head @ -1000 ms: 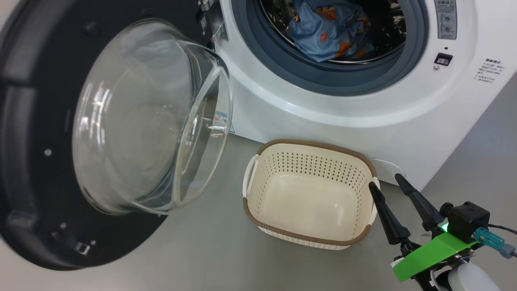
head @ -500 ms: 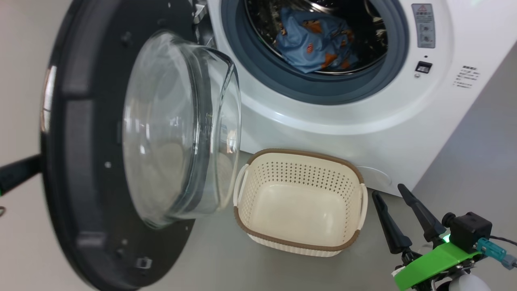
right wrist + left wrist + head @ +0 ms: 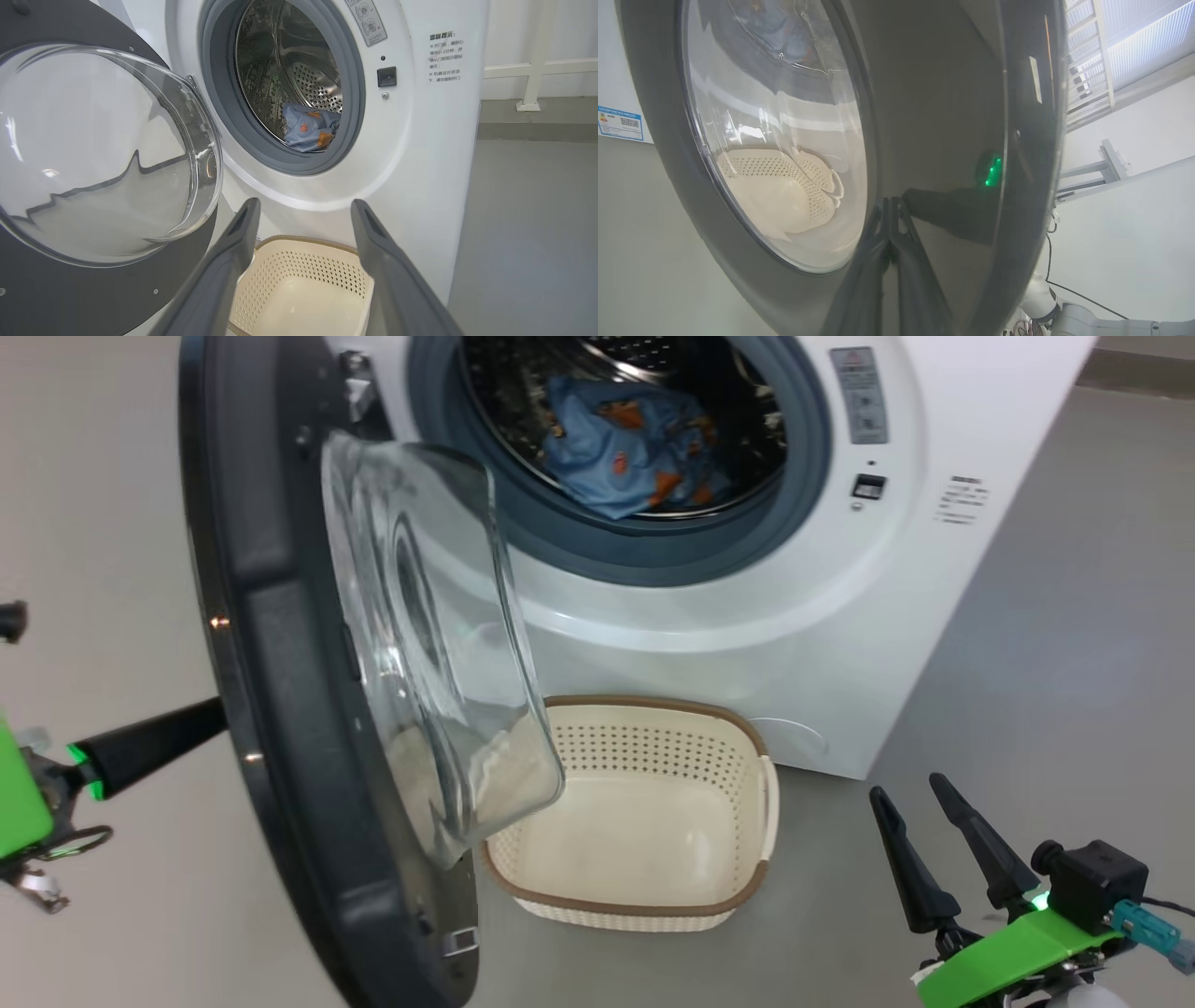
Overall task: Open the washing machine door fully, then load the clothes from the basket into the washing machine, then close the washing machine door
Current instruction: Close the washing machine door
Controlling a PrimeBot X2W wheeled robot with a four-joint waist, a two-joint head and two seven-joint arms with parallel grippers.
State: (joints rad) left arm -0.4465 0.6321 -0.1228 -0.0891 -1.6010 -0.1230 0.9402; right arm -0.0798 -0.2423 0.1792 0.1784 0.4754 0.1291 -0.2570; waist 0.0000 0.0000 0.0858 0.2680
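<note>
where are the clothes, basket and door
clothes (image 3: 621, 448), head view, middle of the blue bundle
basket (image 3: 653, 751), head view, perforated back wall
door (image 3: 271, 616), head view, black rim

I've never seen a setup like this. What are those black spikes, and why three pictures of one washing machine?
This is a two-armed robot doing laundry. The black spikes are its gripper fingers. One picture comes from its head, the other two from wrist cameras. The washing machine stands on a grey floor, its door partly open, blue clothes in the drum; the basket in front is empty. The left gripper is shut, tips against the door's outer face, holding nothing. The right gripper is open and empty.
</note>
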